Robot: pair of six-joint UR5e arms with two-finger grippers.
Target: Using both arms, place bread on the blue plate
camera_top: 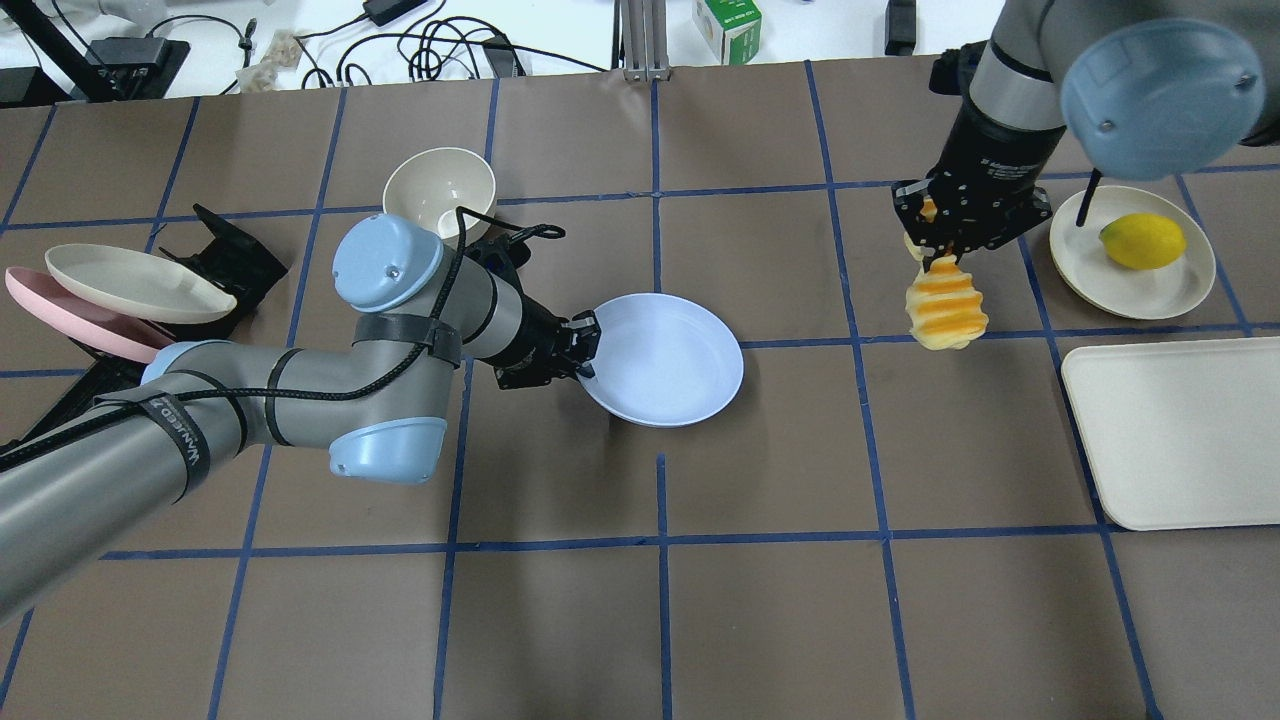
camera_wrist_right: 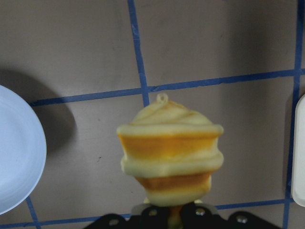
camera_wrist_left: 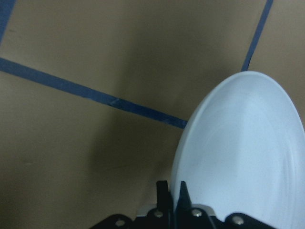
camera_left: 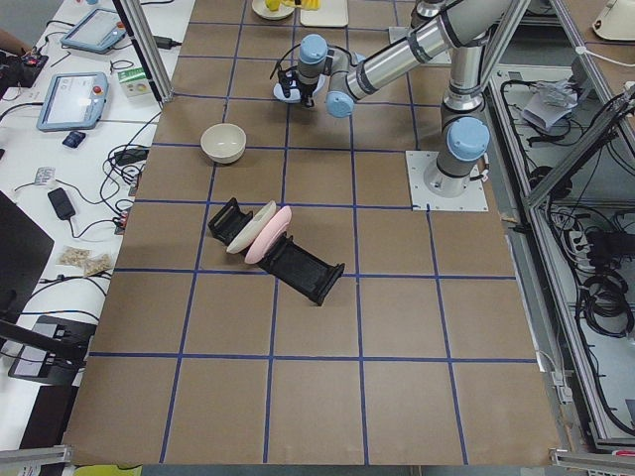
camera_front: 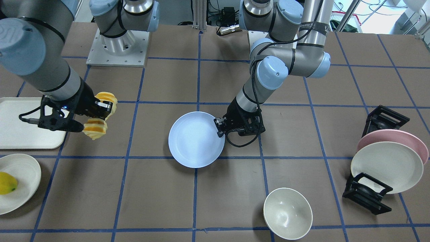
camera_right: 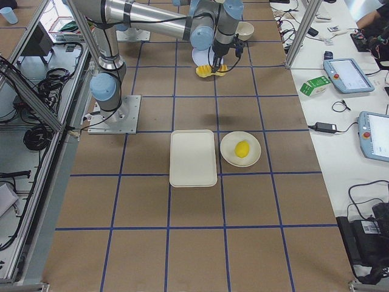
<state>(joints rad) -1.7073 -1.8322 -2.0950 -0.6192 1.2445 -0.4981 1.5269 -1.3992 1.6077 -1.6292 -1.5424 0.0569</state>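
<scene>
Right claw (camera_top: 945, 252) tight on dangling bread (camera_top: 945, 310); left claw (camera_wrist_left: 172, 193) pinching the rim of blue plate (camera_wrist_left: 243, 152), plainest from its wrist camera.

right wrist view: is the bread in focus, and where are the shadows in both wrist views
Right wrist view: the bread is soft, out of focus, the tape lines behind it sharper; the blue plate throws a dark shadow to its right. Left wrist view: a broad dark shadow lies left of the blue plate, which is evenly lit, no glare.
</scene>
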